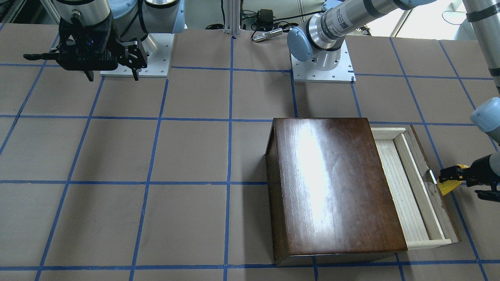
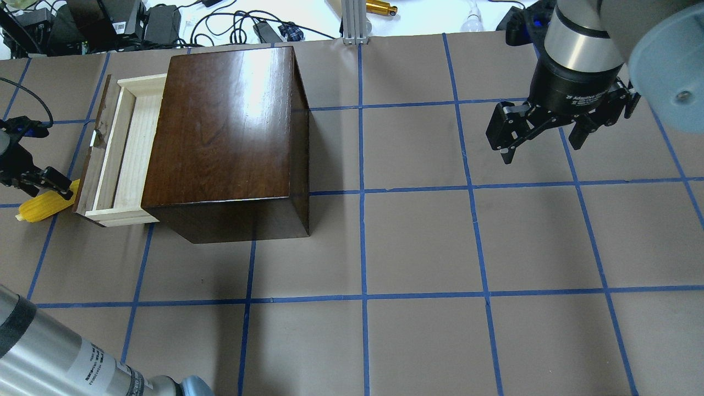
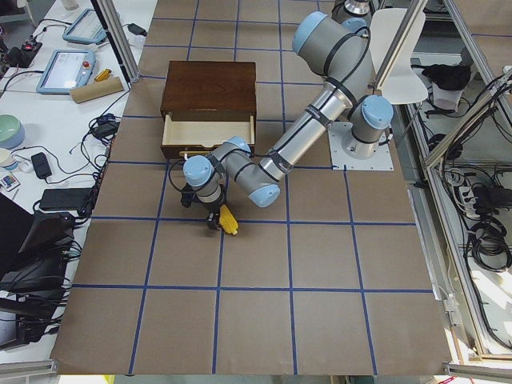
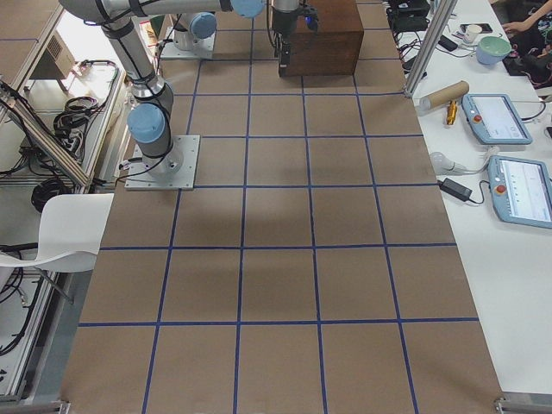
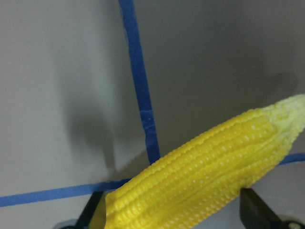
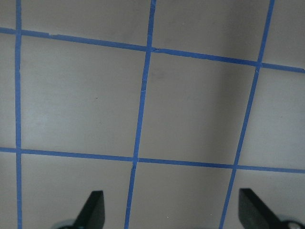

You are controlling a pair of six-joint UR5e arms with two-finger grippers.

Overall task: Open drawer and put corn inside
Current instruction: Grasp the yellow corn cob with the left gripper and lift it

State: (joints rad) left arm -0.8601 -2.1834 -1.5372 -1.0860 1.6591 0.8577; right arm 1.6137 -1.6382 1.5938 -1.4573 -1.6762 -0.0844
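Observation:
The dark-brown box stands on the table with its drawer pulled partly out; the pale tray is bare. The yellow corn lies just outside the drawer's dark front panel. My left gripper is low over it. In the left wrist view the corn lies slantwise between the two fingertips, which stand wide apart, so the gripper is open around it. My right gripper hangs open and empty far from the box, over bare table.
The brown table has a grid of blue tape lines. Cables and power bricks lie beyond the table edge behind the box. The right arm's base plate and the left arm's base plate sit at the robot's side.

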